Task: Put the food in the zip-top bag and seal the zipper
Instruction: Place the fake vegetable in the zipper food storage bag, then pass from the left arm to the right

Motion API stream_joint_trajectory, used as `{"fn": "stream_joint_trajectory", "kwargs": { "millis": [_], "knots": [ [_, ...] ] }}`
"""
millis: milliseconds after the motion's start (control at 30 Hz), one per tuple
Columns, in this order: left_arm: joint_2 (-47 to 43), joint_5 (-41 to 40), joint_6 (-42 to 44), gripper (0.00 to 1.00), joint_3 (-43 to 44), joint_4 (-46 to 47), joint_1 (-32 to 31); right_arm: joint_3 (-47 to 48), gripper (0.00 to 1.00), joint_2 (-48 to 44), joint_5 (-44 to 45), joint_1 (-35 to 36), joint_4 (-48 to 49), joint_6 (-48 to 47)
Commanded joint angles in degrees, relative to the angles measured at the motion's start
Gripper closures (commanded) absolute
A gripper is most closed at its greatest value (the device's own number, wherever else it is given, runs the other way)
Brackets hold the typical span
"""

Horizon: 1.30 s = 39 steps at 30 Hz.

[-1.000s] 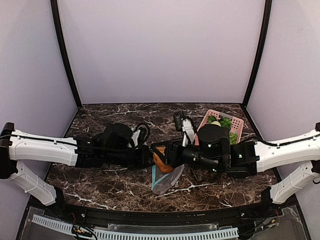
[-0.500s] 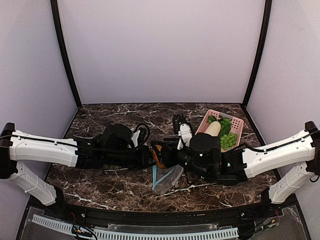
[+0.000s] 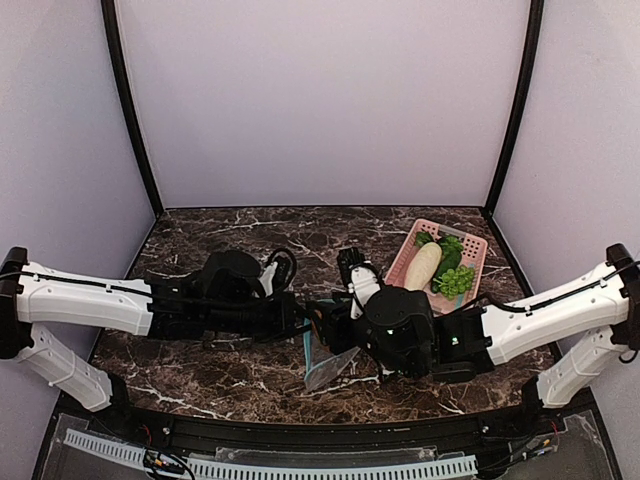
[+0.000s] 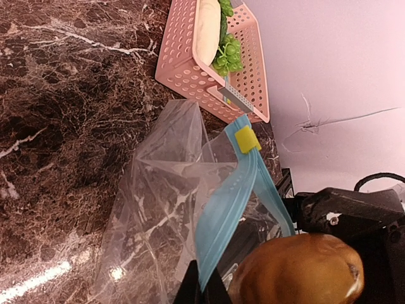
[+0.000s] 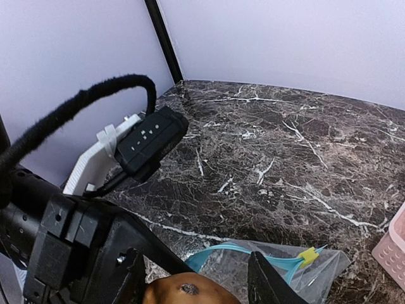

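Your left pincer (image 4: pixel 201 289) pinches the zipper (image 4: pixel 228 202), lifting the bag (image 4: pixel 161 190) mouth off the surface (image 4: pixel 63 95) so your right pincer (image 5: pixel 195 272), gripping the lump (image 5: pixel 183 292), can push it in. Beyond, greens (image 3: pixel 455 280) sit in the basket (image 3: pixel 471 246).

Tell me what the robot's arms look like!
The left arm and the right arm are long, with smooth white shells near the shoulders and chunky black parts toward the wrists. A fuzzy black cable loops over the left wrist, beside a white bracket. The jaws are black too.
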Motion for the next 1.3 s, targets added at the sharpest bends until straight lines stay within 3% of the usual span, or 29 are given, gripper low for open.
{"fn": "stream_joint_trajectory", "kwargs": {
  "millis": [0, 233, 367, 467, 600, 733, 933, 1267],
  "knots": [
    [-2.2, -0.6, -0.2, 0.99, -1.1, 0.5, -0.2, 1.5, 0.45, 0.5, 2.5, 1.4, -3.4, -0.2],
    [-2.0, -0.4, -0.2, 0.99, -1.3, 1.0, -0.2, 1.9, 0.27, -0.7, 2.7, 1.7, -5.0, 0.0],
    [-2.0, -0.5, -0.2, 0.99, -1.5, 0.9, -0.3, 2.4, 0.25, -2.2, 2.9, 2.0, -7.1, 1.4],
    [-2.2, -0.7, -0.2, 0.99, -1.7, 0.7, -0.2, 4.1, 0.25, -4.1, 4.1, 2.0, -13.3, 5.4],
    [-2.7, -0.9, -0.2, 0.99, -1.8, 0.4, -0.2, 6.2, 0.24, -6.3, 4.9, 1.9, -29.3, 16.5],
    [-3.1, -1.2, 0.1, 0.99, -1.8, -0.4, -0.2, 6.7, 0.23, -7.6, -2.1, 0.2, -39.0, 22.9],
    [-2.7, -0.9, 1.6, 0.99, -0.8, -1.9, -0.2, 10.1, 0.28, -5.0, -9.2, -1.8, -49.3, 25.6],
    [-2.8, -1.2, 3.9, 0.99, 0.7, -5.2, -0.2, 13.4, 0.48, -1.5, -11.0, -4.2, -49.7, 22.4]
  ]
}}
